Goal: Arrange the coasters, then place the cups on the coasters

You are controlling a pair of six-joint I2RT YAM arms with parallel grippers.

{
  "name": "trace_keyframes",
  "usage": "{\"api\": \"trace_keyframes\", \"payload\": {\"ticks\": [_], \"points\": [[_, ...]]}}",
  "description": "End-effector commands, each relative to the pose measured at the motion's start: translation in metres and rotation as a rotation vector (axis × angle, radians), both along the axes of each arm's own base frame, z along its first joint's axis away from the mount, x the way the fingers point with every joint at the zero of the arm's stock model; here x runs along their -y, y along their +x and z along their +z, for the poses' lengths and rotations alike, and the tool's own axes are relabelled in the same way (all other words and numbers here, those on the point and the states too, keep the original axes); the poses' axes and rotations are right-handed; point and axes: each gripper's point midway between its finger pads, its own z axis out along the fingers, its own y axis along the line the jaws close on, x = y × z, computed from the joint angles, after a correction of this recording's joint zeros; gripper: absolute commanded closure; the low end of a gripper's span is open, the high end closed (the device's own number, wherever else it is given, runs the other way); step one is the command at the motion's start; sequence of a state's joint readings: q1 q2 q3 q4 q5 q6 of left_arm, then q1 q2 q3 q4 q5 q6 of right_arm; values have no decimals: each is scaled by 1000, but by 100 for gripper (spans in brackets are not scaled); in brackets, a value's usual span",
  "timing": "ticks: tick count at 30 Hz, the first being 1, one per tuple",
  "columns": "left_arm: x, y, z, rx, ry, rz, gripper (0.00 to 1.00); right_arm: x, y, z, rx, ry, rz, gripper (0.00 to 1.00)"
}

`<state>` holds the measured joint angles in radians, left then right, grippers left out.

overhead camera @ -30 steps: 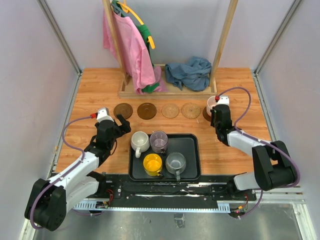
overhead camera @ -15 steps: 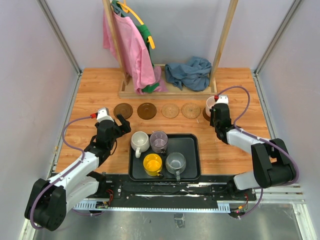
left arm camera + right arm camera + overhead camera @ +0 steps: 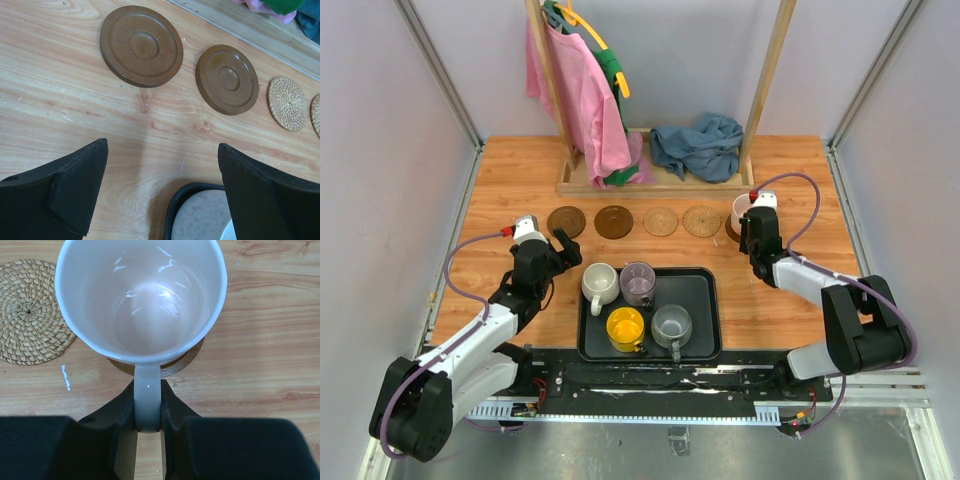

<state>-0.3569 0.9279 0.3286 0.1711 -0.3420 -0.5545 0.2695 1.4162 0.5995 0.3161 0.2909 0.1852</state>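
Observation:
Five coasters lie in a row: two dark brown [image 3: 566, 221] [image 3: 613, 221], two woven tan [image 3: 660, 221] [image 3: 701, 220], and a dark one [image 3: 181, 360] under the pale pink cup [image 3: 140, 295]. My right gripper [image 3: 148, 405] is shut on that cup's handle [image 3: 147, 390], and the cup stands upright over the last coaster. The cream cup [image 3: 599, 283], purple cup [image 3: 637, 281], yellow cup [image 3: 624, 327] and grey cup [image 3: 671, 324] sit in the black tray [image 3: 705, 278]. My left gripper [image 3: 162, 150] hangs open and empty over bare wood by the tray's far left corner [image 3: 176, 200].
A wooden rack [image 3: 660, 182] stands at the back with pink and green clothes [image 3: 582, 100] hanging on it. A blue cloth [image 3: 700, 145] is heaped on its base. White walls close in both table sides.
My right gripper has barely moved, with the pink cup in it. The left arm has not moved.

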Motion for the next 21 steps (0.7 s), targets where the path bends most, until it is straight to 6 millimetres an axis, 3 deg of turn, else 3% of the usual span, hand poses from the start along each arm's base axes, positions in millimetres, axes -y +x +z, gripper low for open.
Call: {"api": "trace_keyframes", "payload": {"ticks": [1,12,21], "points": [[3,1,1,16,-7,-7,6,3,25,30,100,44,-53,99],[1,1,2,17,-1,-5,6,3,24,24,79,59,-73,93],[1,0,1,14,2,-8,6,6,16,18,52,63,-92,66]]}}
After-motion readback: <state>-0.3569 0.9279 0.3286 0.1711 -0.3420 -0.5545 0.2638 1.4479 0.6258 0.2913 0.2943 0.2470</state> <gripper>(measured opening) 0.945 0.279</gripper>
